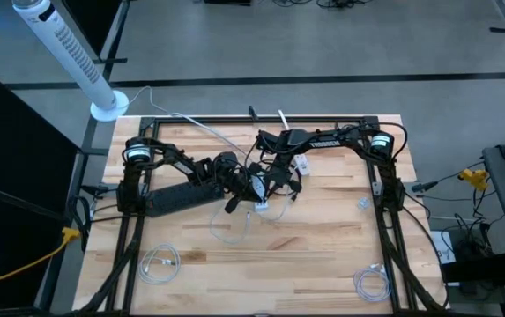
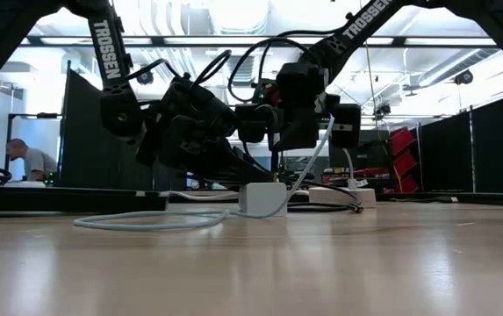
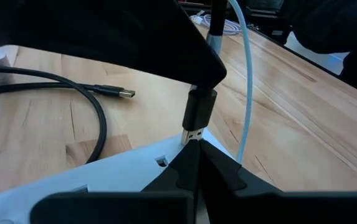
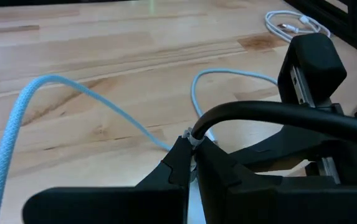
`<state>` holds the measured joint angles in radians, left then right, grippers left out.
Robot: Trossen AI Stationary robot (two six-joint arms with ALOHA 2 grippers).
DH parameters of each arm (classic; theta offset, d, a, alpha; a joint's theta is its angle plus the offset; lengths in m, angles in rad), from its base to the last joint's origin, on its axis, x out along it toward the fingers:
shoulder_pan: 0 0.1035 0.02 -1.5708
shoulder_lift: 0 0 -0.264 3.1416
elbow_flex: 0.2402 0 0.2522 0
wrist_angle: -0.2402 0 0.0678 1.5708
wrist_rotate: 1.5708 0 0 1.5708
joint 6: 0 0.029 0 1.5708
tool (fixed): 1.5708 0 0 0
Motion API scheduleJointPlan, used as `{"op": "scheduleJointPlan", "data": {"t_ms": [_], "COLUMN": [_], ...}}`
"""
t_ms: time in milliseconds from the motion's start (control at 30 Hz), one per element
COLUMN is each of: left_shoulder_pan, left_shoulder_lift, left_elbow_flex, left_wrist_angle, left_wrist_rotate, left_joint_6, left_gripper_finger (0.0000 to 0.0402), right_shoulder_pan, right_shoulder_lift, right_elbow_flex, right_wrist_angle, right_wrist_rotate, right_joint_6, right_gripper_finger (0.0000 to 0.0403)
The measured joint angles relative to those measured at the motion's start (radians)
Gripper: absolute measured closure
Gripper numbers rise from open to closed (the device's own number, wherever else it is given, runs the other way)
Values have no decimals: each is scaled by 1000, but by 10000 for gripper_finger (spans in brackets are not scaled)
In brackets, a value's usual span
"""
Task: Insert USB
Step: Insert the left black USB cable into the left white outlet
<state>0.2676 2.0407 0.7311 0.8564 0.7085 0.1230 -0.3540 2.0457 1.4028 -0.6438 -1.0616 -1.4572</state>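
Both my arms are over the middle of the table (image 1: 323, 264), slightly toward the far side, pincers nearly touching each other.

Left pincer (image 3: 194, 155): fingers pressed together, at the edge of the white charger block (image 3: 113, 171) that sits on the wood. In the low view the same block (image 2: 262, 198) rests flat on the tabletop below both wrists. A small port slot shows on its top face, just left of my fingertips.

Right pincer (image 4: 192, 155): fingers closed on the black USB cable (image 4: 271, 115) just behind the plug. From the left wrist camera the black USB plug (image 3: 199, 112) hangs upright, metal tip down, touching or just at the top face of the charger block right by my left fingertips. Can't tell if the tip is actually in a port.

A light blue braided cable (image 4: 22, 118) runs across the wood past the right pincer; from the left wrist camera it arcs down just right of the plug (image 3: 247, 81).

Another black cable with a bare USB-A end (image 3: 117, 92) lies flat on the table, left of the plug, not touching the block.

Black power strip (image 1: 177, 197) lies under my left arm, left of center. Coiled white cables sit at the near left (image 1: 159, 262) and near right (image 1: 372, 283) corners. White tower fan (image 1: 67, 55) stands off the far left corner.
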Motion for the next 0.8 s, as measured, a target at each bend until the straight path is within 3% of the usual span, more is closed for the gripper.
{"op": "scheduleJointPlan", "data": {"t_ms": [800], "left_shoulder_pan": [2], "left_shoulder_lift": [-2], "left_elbow_flex": [-7], "left_wrist_angle": [40], "left_wrist_rotate": [-20], "left_joint_6": [-21], "left_gripper_finger": [401], "right_shoulder_pan": [1], "right_shoulder_lift": [0], "right_elbow_flex": [-77], "right_wrist_angle": [115], "right_wrist_rotate": [-37], "right_joint_6": [89], "right_gripper_finger": [402]}}
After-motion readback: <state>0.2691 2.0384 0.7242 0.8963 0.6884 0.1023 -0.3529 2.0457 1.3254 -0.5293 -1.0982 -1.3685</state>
